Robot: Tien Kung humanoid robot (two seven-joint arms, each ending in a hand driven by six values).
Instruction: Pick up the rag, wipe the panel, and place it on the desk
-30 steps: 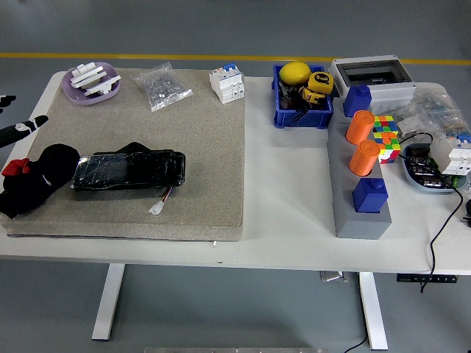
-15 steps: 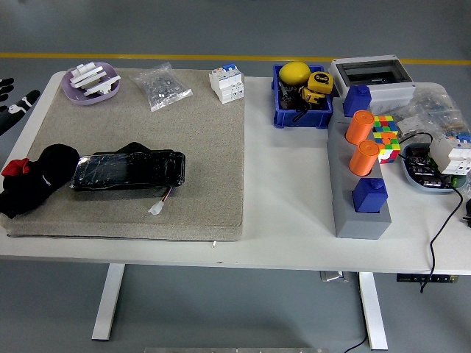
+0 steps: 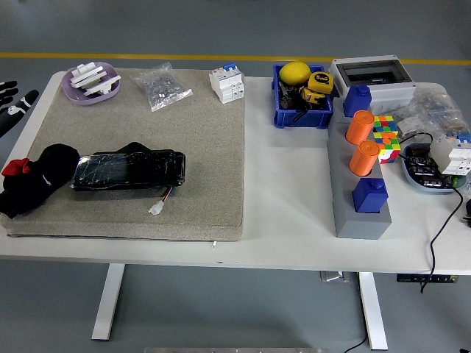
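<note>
1. At the far left edge, one robot hand (image 3: pixel 13 101), the left: black fingers with white marks spread and relaxed, gripping nothing, touching nothing, held off the counter's (image 3: pixel 287 198) left edge and well apart from the rag.
2. On the left part of one grey mat (image 3: pixel 176 147): one black rag (image 3: pixel 33 180) with a red patch, bunched at the mat's left end, lying free and just beside the panel's left end.
3. Next right, one black panel (image 3: pixel 129 170), flat on the mat, glossy wrapped, with one thin wire and white plug (image 3: pixel 157 207) at its lower right.
4. Along the mat's far edge: one purple dish (image 3: pixel 90 82) with white pieces, one clear bag of small parts (image 3: pixel 162 86), one white breaker block (image 3: pixel 227 84).
5. Past the mat: one blue bin (image 3: pixel 302 112) with a yellow ball and a yellow tape measure inside.
6. Further right: one grey stand (image 3: pixel 358 209) carrying two orange cylinders (image 3: pixel 361 126) and two blue blocks (image 3: pixel 369 195); one colour cube (image 3: pixel 386 137) just beside it; one grey enclosure box (image 3: pixel 372 73) behind.
7. At the right end: one blue dish (image 3: pixel 434 170) of electronics and one black cable trailing off the counter's edge.
</note>
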